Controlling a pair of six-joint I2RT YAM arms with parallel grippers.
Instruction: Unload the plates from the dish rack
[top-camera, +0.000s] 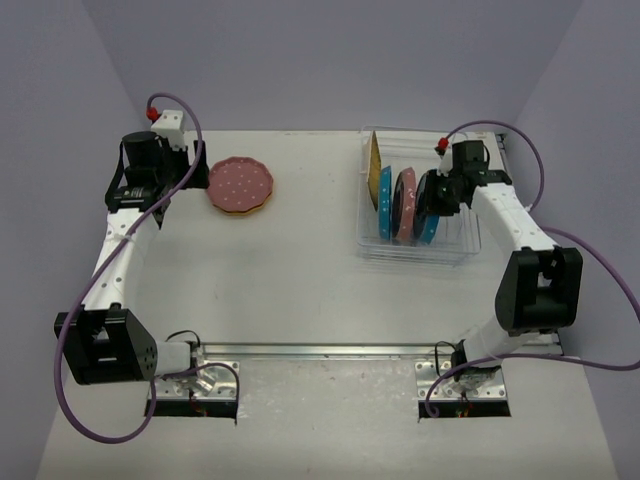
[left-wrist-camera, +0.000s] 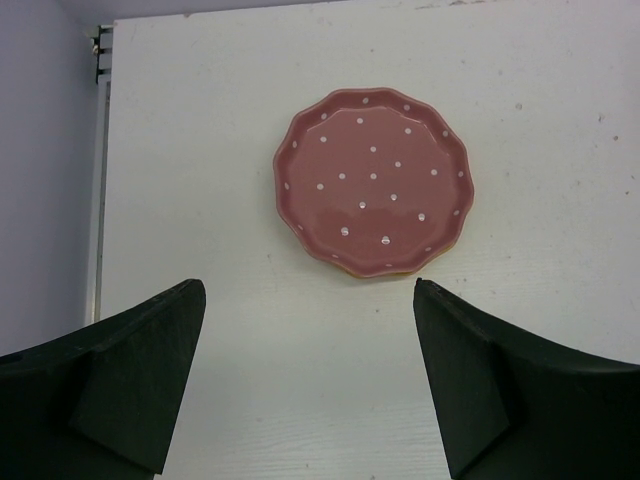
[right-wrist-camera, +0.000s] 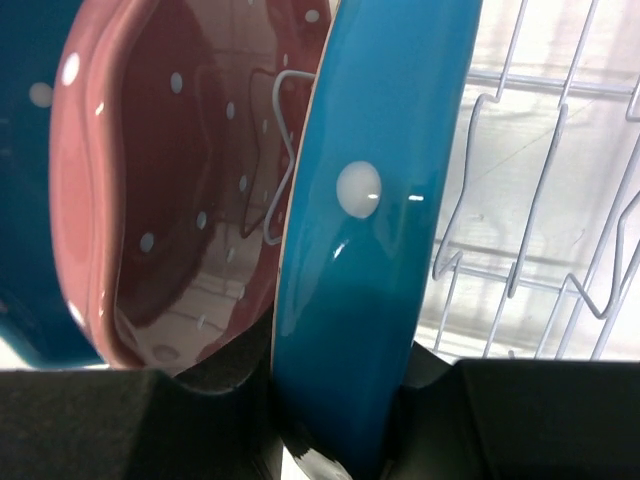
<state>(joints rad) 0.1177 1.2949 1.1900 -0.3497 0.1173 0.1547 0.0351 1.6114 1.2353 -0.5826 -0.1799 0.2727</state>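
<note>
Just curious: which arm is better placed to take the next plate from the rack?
Right: the right gripper pinches the rightmost teal plate in the dish rack; the left gripper hangs open over the unloaded pink plate.

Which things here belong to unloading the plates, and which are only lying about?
Job: dish rack, racked yellow plate, left teal plate, racked pink plate, gripped teal plate, right hand, pink plate on table.
Lying about: purple cables, metal rail.

Pink plate (right-wrist-camera: 170, 200) just beside teal plate (right-wrist-camera: 370, 250)
</note>
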